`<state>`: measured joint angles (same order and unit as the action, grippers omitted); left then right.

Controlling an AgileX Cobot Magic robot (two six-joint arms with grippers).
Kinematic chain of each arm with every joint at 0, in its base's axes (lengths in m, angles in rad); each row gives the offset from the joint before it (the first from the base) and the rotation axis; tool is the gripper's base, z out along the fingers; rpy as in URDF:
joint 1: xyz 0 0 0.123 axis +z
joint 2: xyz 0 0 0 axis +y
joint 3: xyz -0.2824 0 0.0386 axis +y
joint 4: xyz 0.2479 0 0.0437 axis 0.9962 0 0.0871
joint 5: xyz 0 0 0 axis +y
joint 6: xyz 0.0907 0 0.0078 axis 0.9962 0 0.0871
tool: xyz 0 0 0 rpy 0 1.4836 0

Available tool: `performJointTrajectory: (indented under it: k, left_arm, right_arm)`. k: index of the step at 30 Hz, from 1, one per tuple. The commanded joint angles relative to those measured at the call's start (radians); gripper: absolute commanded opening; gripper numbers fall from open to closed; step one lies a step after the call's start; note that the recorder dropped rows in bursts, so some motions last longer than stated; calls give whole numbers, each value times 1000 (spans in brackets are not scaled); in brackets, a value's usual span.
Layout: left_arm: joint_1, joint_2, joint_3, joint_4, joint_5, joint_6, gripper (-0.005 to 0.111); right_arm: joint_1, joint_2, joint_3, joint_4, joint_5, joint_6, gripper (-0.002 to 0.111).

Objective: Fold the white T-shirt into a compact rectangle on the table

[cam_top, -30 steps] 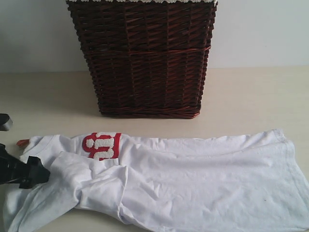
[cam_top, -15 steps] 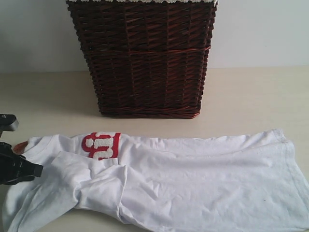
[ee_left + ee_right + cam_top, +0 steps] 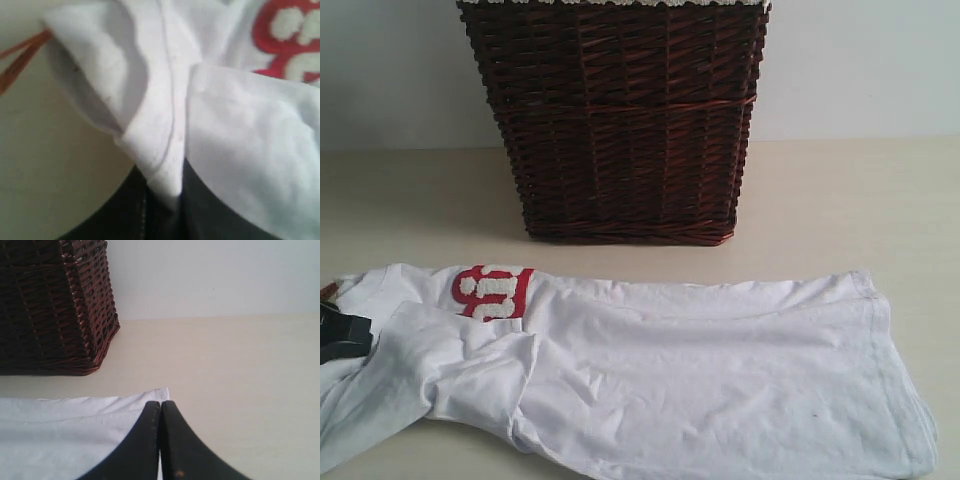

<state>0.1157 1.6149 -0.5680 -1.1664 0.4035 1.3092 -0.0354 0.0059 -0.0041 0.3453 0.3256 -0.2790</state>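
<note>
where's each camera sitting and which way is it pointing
Exterior: off the arms, facing across the pale cream table at the soft white cotton T-shirt and dark brown wicker basket; only the left gripper shows, at the edge.
Left wrist: close on a T-shirt fold pinched between its dark jaws.
Right wrist: behind the shut right gripper, facing the T-shirt corner, basket, light wall.
All three share the T-shirt.

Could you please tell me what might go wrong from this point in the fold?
The left tool pinches only a narrow ridge of the white T-shirt; it may slip out under a pull.
The cloth beside the red lettering lies bunched, so creases may get folded in.
The right tool is shut and empty well back from the hem corner, so that end may drag across the table.
</note>
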Motion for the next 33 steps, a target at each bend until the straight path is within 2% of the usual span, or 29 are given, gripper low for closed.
performJointTrajectory:
  k: [1, 5, 6, 8, 14, 18, 21, 24, 26, 30, 31, 33]
  left_arm:
    - [2, -6, -4, 5, 124, -5, 0]
    - [2, -5, -4, 3, 74, -5, 0]
    - [2, 0, -4, 3, 74, -5, 3]
    - [2, 3, -4, 3, 74, -5, 12]
    - [2, 27, 24, -7, 74, -1, 48]
    - [2, 44, 26, -43, 58, 0, 59]
    - [-2, 62, 26, -147, 47, 105, 59]
    - [-34, 91, 26, -253, 47, 247, 59]
    - [-70, 108, 26, -276, 26, 270, 51]
    - [-142, 123, 26, -281, -38, 270, 23]
    - [-161, 124, 26, -281, -61, 270, 13]
    - [-176, 124, 26, -281, -80, 273, 0]
  right_arm:
    - [1, -6, 4, 2, -6, -6, 0]
    - [1, -6, 4, 2, -6, -6, 0]
    - [1, -6, 4, 2, -6, -6, 0]
    - [1, -6, 4, 2, -6, -6, 0]
    - [1, -6, 4, 2, -6, -6, 0]
    - [1, -6, 4, 2, -6, -6, 0]
    - [1, -6, 4, 2, -6, -6, 0]
    - [1, -6, 4, 2, -6, -6, 0]
    - [1, -6, 4, 2, -6, -6, 0]
    - [1, -6, 4, 2, -6, -4, 0]
    - [1, -6, 4, 2, -6, -4, 0]
    - [1, -6, 4, 2, -6, -4, 0]
